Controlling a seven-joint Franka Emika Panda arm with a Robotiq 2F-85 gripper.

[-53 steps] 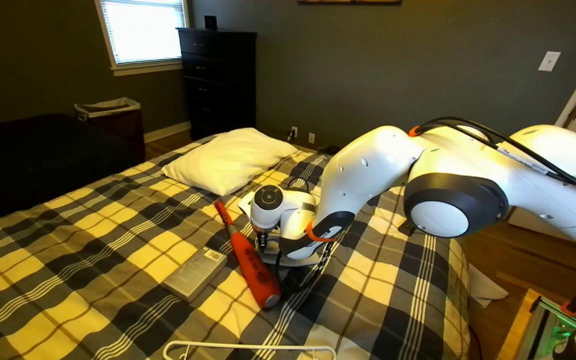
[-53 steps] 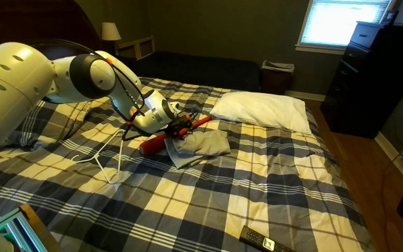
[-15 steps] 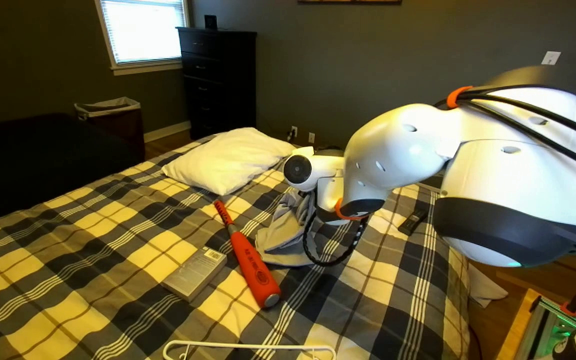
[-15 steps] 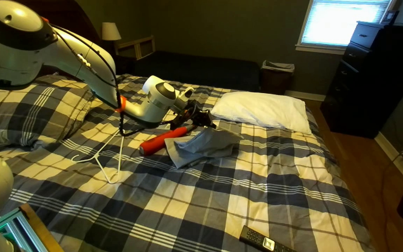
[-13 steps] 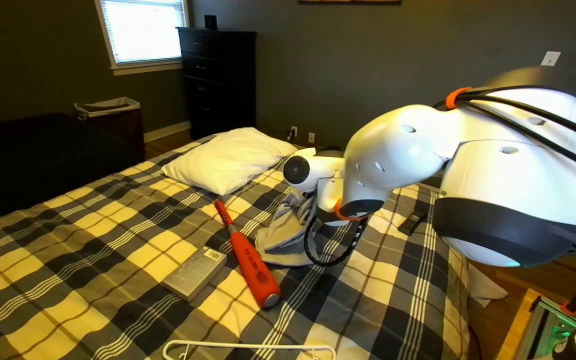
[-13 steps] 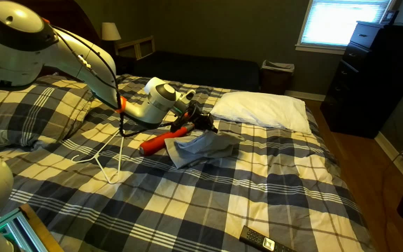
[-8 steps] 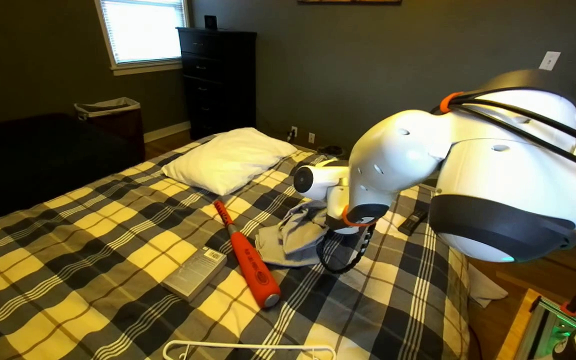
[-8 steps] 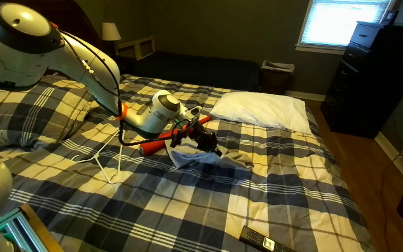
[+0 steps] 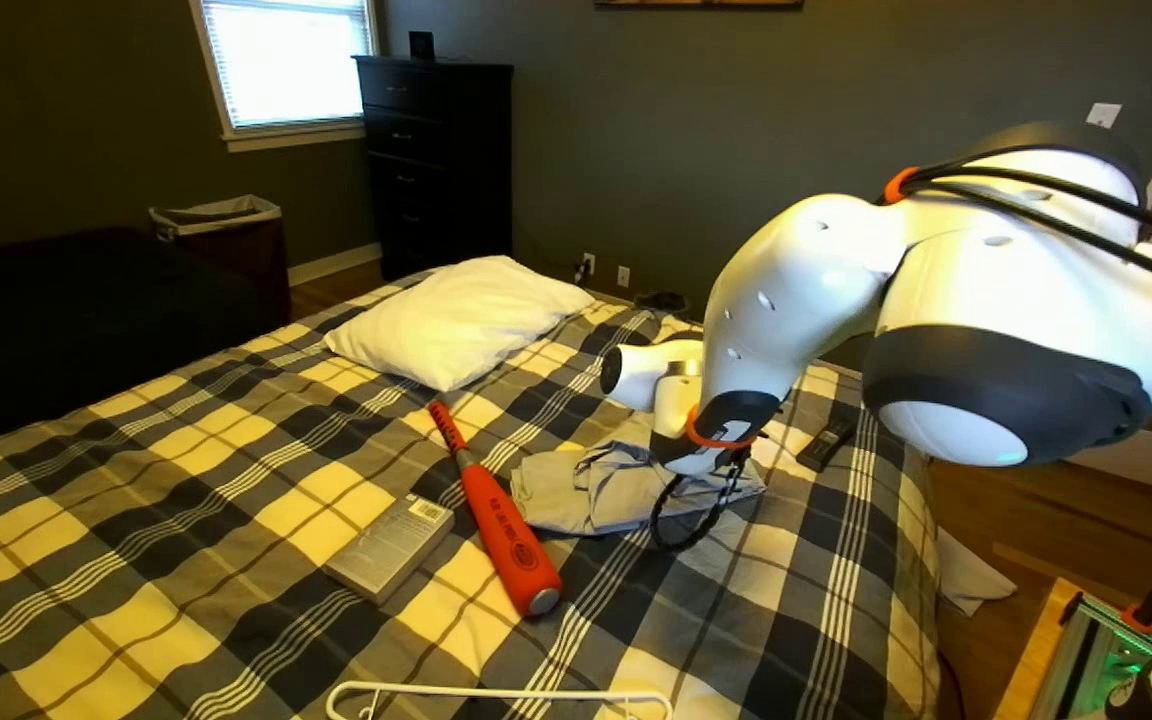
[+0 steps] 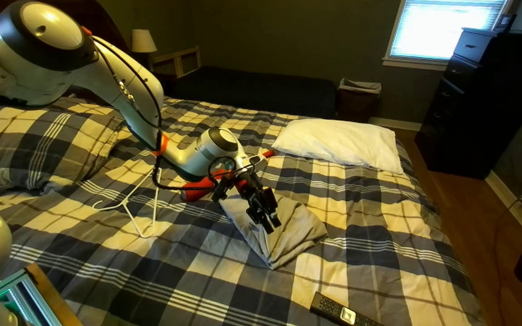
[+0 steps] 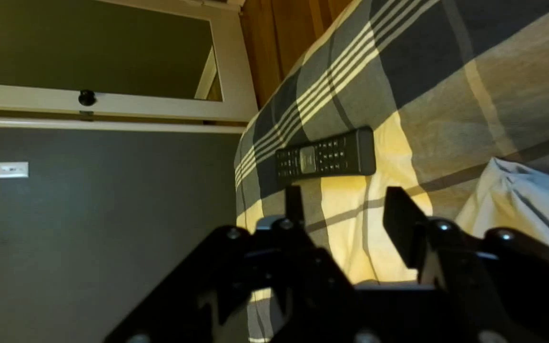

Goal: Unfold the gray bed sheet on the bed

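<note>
On the bed [image 10: 188, 271], gray sheet [image 10: 295, 227] flatter, broader than before.

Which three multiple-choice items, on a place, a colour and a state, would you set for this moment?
1. The gray bed sheet lies on:
A the dresser
B the bed
C the floor

2. The bat is mainly:
A red
B green
C white

3. The tool is:
A shut on the bat
B shut on the pillow
C open

1 B: both exterior views show it lying there.
2 A: its body shows red in both exterior views.
3 C: its jaws stand apart in the wrist view.
</note>
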